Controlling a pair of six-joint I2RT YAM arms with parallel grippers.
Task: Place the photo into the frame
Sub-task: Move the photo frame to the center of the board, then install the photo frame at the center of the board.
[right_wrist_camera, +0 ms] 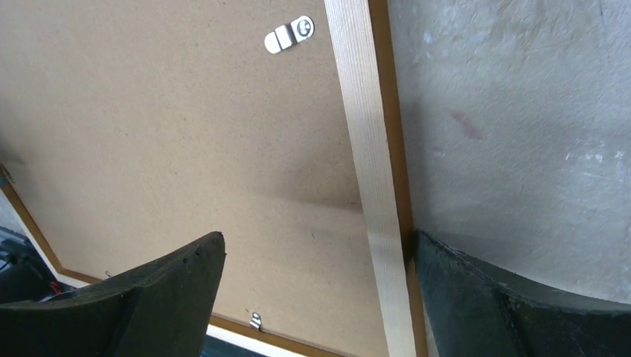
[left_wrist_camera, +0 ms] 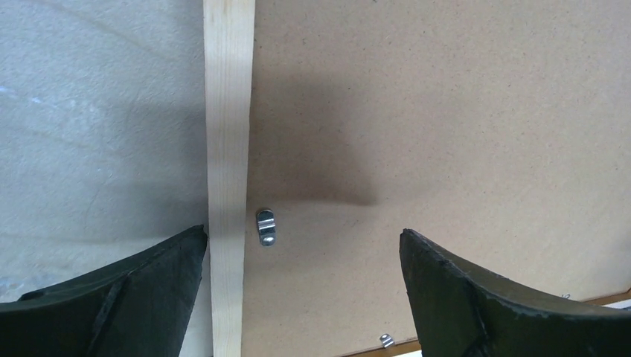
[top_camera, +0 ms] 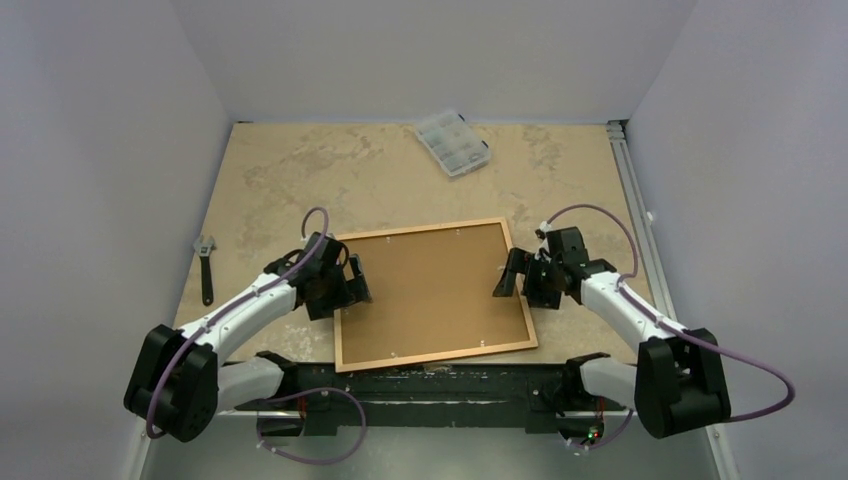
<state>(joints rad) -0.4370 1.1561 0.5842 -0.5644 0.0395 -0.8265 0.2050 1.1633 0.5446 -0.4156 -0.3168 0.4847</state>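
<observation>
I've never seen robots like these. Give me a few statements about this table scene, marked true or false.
1. The frame lies flat, its backing board facing up. True.
2. The left fingers are shut. False: they stand open, one on each side of the frame's rail.
3. A wrench lies on the table left of the frame. True.
4. The clear plastic box sits on the frame. False: it lies at the table's far edge, apart from it.
</observation>
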